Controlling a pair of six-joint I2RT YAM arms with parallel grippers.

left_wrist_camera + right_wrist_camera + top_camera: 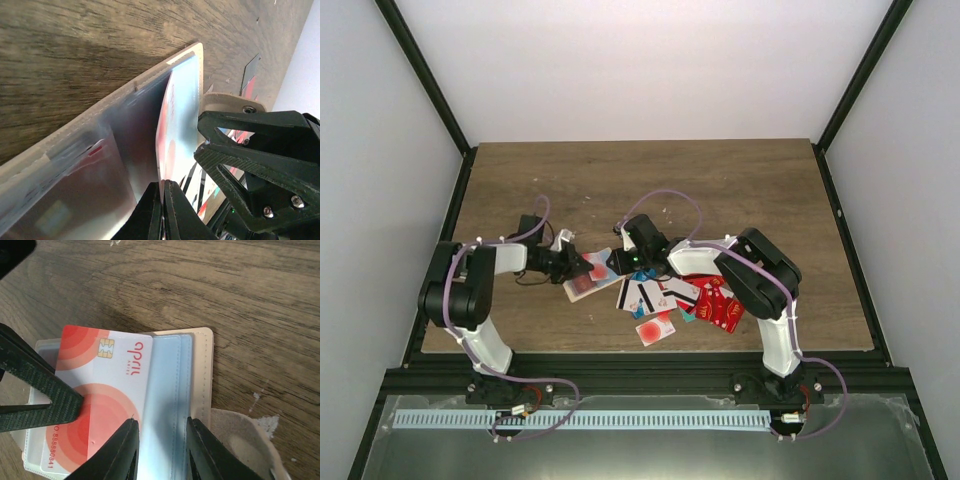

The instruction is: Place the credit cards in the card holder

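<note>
One at a time: pinching a likely stiff, slick credit card [100, 390] by its edge with left gripper [162, 192] clamped shut, over the card holder [204, 365] on the table [225, 285]; holding right gripper [160, 440] part-open, seemingly empty, above its sleeves.

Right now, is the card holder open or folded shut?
Open. The card holder lies spread, clear sleeves showing inside its beige rim, a red-and-white card across them, snap tab undone beside it.

Glossy card [110, 390]; leathery card holder [206, 370] (matt)
</note>
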